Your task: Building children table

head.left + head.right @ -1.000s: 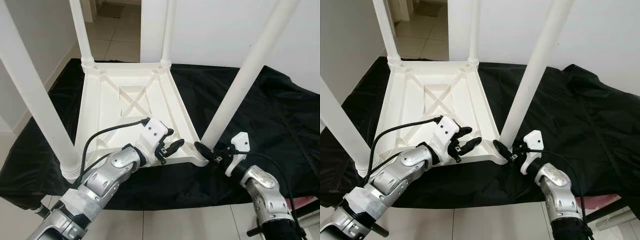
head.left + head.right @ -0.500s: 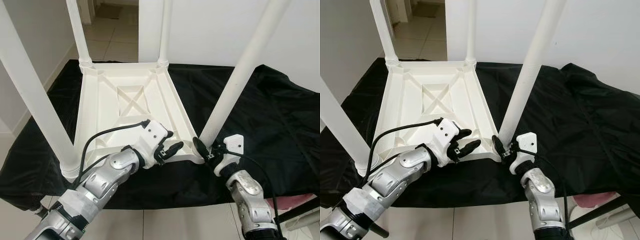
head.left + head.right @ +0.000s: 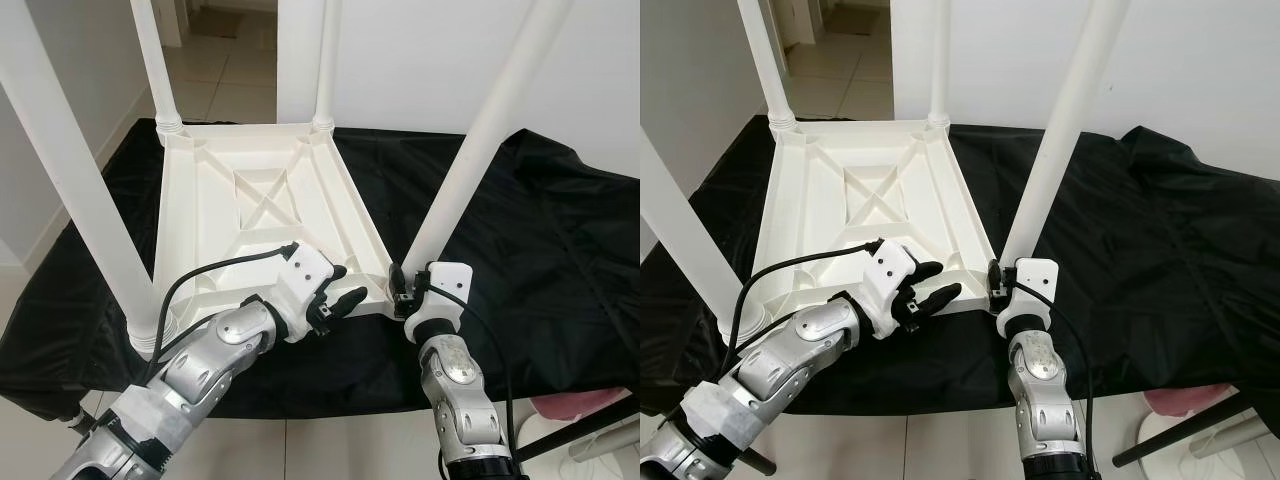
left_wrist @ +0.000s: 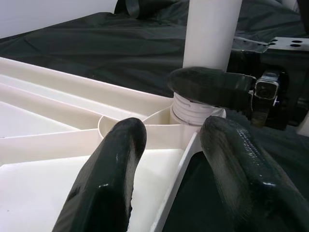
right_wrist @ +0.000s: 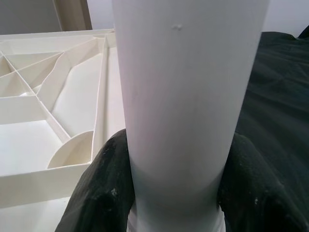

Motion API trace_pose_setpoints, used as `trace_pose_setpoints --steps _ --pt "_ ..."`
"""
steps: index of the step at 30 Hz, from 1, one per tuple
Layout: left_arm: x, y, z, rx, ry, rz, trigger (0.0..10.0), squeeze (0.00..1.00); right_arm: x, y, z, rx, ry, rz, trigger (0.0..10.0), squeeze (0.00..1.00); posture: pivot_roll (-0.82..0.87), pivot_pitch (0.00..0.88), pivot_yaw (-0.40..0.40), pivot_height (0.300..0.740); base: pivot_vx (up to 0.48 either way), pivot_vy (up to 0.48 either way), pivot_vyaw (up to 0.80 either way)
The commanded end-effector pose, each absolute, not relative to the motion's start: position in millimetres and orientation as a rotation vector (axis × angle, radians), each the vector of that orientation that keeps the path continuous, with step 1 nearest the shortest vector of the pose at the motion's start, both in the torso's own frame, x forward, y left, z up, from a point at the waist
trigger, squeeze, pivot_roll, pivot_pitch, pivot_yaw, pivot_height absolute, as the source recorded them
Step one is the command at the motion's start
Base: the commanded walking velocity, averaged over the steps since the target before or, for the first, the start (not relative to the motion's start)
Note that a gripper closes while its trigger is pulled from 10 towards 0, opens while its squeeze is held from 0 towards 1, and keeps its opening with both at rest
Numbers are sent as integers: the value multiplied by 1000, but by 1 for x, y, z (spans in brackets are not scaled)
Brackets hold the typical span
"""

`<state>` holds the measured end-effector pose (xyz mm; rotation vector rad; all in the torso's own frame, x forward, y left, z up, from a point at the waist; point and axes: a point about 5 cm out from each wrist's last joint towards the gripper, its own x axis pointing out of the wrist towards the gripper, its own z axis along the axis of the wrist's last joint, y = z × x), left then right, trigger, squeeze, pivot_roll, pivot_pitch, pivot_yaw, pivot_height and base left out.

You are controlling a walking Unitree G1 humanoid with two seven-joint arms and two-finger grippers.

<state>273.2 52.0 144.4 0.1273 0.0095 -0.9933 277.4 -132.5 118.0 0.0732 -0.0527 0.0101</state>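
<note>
— What is the table made of, and where does it lie?

— Smooth white moulded plastic. The tabletop lies upside down on a black cloth, its ribbed underside up, an X-shaped brace in the middle. Four round, glossy legs stand up from its corners.

— And the right gripper?

— It clasps the near right leg at its base, a finger pressed to either side of the tube just above the ribbed collar. The fingers look matte and slightly grainy.

— The left gripper?

— Fingers spread apart, holding nothing. It hovers over the tabletop's near edge, just beside that same corner, one finger above the tray and the other out over the rim. The right gripper is just to the right of it.

— The surroundings?

— The cloth is crinkled and faintly shiny, draped over a low surface. Behind it stands a plain white wall; pale floor tiles run to a doorway beyond the far legs.
</note>
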Motion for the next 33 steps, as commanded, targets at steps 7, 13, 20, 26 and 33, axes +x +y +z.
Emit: trace_pose_setpoints --steps 7,13,20,26,33 --pt "265 47 142 132 26 -1198 10000 0 276 -123 112 54 -11 102 10000 1000 -6 0 -109 740 0 0 0" --pt "266 46 142 129 20 -1190 10000 0 277 -140 113 35 -54 136 10000 1000 -6 0 -115 740 0 0 0" --pt "259 41 135 130 38 -1222 10000 0 285 -162 112 -21 -65 307 10000 0 -12 0 -98 740 0 0 0" --pt "258 39 134 126 41 -1225 10000 0 288 -167 112 -42 -73 353 10000 0 -10 0 -92 740 0 0 0" --pt "259 36 134 140 35 -1226 10000 0 297 -170 116 -17 -80 513 10000 0 22 0 -99 740 0 0 0"
